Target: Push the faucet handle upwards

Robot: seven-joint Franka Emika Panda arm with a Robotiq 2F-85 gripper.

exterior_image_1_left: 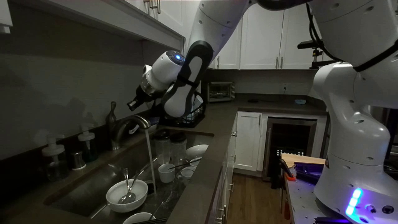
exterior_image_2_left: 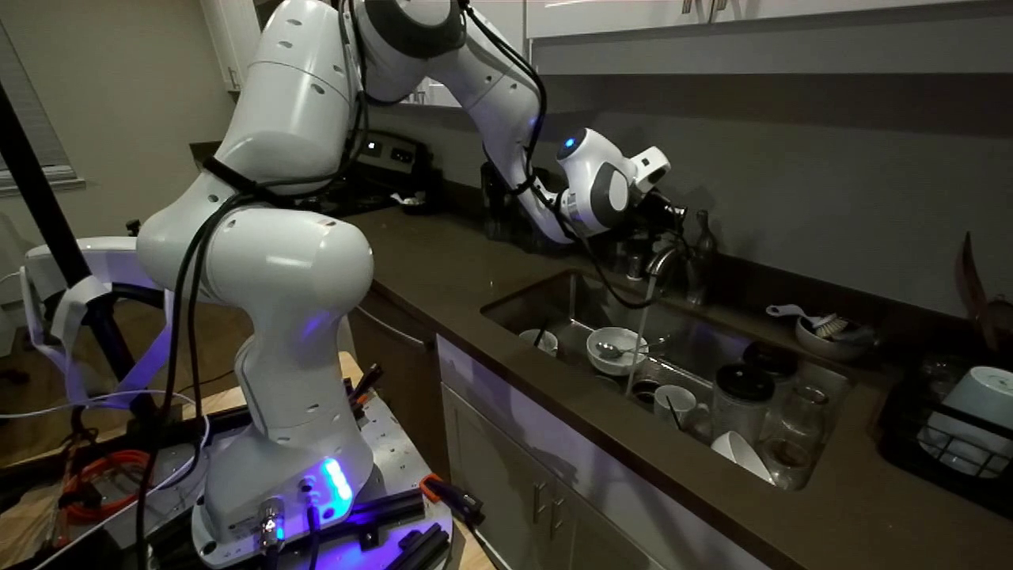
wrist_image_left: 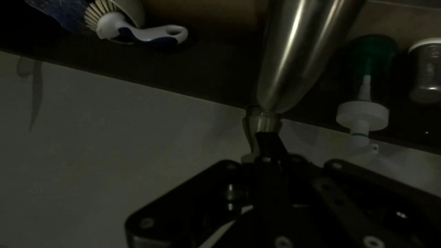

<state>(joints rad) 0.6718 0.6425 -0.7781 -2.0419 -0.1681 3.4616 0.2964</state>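
The slim metal faucet handle (exterior_image_1_left: 111, 112) points up from the faucet body; it also shows in an exterior view (exterior_image_2_left: 703, 236). In the wrist view, which stands upside down, the handle (wrist_image_left: 248, 137) is partly hidden behind my fingertips. The curved spout (exterior_image_1_left: 136, 119) arches over the sink with water running; it looms large in the wrist view (wrist_image_left: 303, 51). My gripper (wrist_image_left: 270, 143) is shut with nothing visible between the fingers. In both exterior views the gripper (exterior_image_1_left: 132, 105) (exterior_image_2_left: 679, 215) is above the spout, near the handle's tip height, with a small gap beside the handle.
The sink holds a white bowl (exterior_image_1_left: 127, 196) with spoons, a mug (exterior_image_1_left: 166, 173) and lidded jars (exterior_image_2_left: 742, 396). Soap bottles (exterior_image_1_left: 86, 143) and a small jar (exterior_image_1_left: 77, 161) stand along the wall. A brush (wrist_image_left: 144, 32) and a dish rack (exterior_image_2_left: 950, 443) are beside the sink. Cabinets hang overhead.
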